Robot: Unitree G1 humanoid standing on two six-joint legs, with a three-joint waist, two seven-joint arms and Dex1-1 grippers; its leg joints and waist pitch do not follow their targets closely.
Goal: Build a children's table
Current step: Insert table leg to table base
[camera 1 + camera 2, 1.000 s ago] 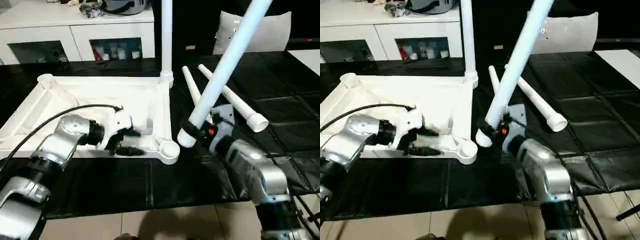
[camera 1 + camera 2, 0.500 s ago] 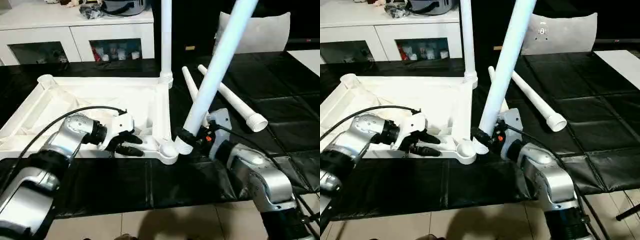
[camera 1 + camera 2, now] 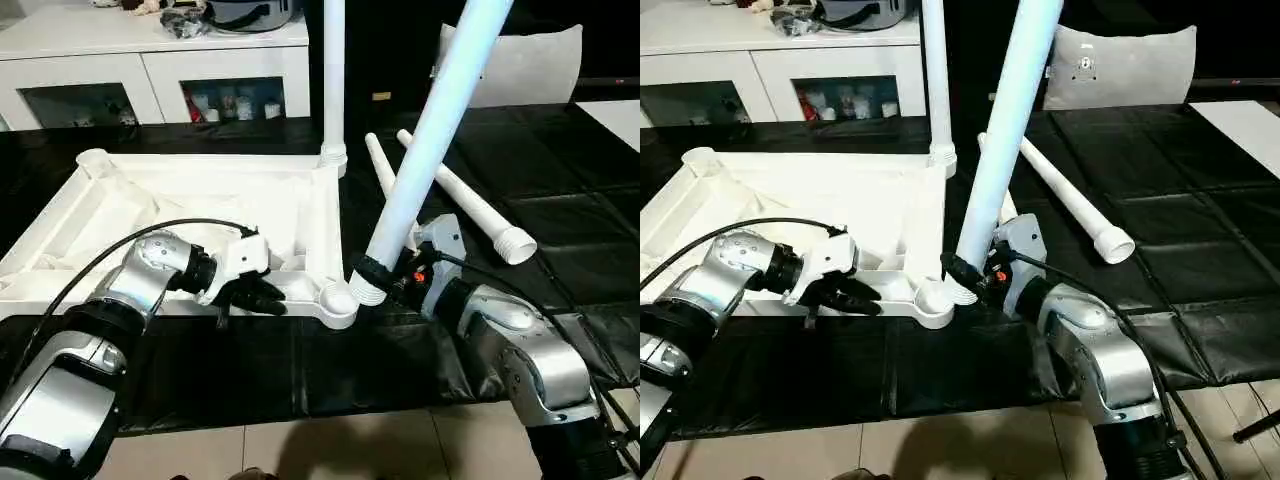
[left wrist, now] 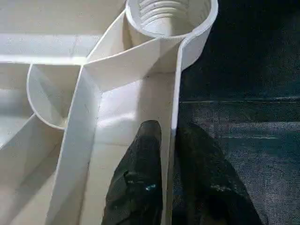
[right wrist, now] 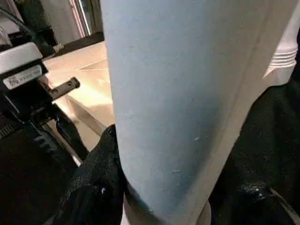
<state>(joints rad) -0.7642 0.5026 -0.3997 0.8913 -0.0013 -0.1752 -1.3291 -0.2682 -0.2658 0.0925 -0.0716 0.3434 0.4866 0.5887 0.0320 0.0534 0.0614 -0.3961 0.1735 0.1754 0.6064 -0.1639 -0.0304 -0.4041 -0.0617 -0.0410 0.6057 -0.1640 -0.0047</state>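
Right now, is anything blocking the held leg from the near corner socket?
Nothing visible. The right pincer holds the leg tilted, its lower end just beside the open socket. The left pincer clamps the tabletop's near rim, beside that socket.

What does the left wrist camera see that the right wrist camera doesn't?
Left wrist alone: the empty threaded socket at the tabletop's corner, with that arm's jaws straddling the rim, one inside, one outside. Right wrist alone: a white leg up close, clasped by the right gripper, plus the left gripper seen from outside. Both share the white tabletop and the black mat.
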